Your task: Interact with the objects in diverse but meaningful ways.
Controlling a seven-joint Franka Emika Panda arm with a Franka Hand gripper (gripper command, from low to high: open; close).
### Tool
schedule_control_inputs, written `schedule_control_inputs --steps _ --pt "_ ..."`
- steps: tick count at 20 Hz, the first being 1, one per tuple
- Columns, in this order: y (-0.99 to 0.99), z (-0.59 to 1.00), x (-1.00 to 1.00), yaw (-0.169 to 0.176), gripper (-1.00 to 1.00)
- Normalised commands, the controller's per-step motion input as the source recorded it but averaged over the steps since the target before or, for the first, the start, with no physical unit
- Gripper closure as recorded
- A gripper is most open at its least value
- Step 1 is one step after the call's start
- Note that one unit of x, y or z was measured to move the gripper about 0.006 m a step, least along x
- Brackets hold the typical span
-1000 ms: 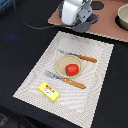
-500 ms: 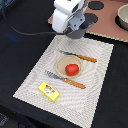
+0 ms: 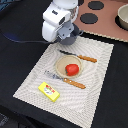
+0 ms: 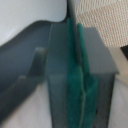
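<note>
Tomato (image 3: 72, 69) sits in a tan plate (image 3: 61, 65) mid-mat, w/ a knife (image 3: 80, 57) just beyond the plate and a fork (image 3: 67, 81) on its near side, both orange-handled. Yellow box (image 3: 50, 91) lies near the mat's (image 3: 102, 57) front corner, well apart from the plate. Grey pot (image 3: 74, 35) is at the mat's far edge, mostly hidden by the arm. Gripper (image 3: 64, 36) hangs right by that pot; wrist view shows green pads (image 4: 80, 75) pressed close together, pinching the pot, tho it's blurry. Stove board w/ black burners (image 3: 90, 19) and a bowl (image 3: 123, 17) sit behind. Progress: only the pot looks lifted; tomato, box, cutlery all resting. Likely working the pot; most items left to handle.
</note>
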Motion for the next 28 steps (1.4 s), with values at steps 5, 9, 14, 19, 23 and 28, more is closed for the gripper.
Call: schedule_control_inputs --steps 5,9,14,19,23,28 --pt "0.08 -0.04 -0.97 0.054 1.0" --pt "-0.17 -0.2 -0.82 0.046 1.0" --pt "-0.38 -0.29 -0.81 0.022 1.0" --pt "-0.59 -0.19 -0.65 0.0 1.0" --pt "-0.4 -0.11 -0.43 0.0 -1.0" --pt "-0.03 0.73 -0.21 -0.005 -1.0"
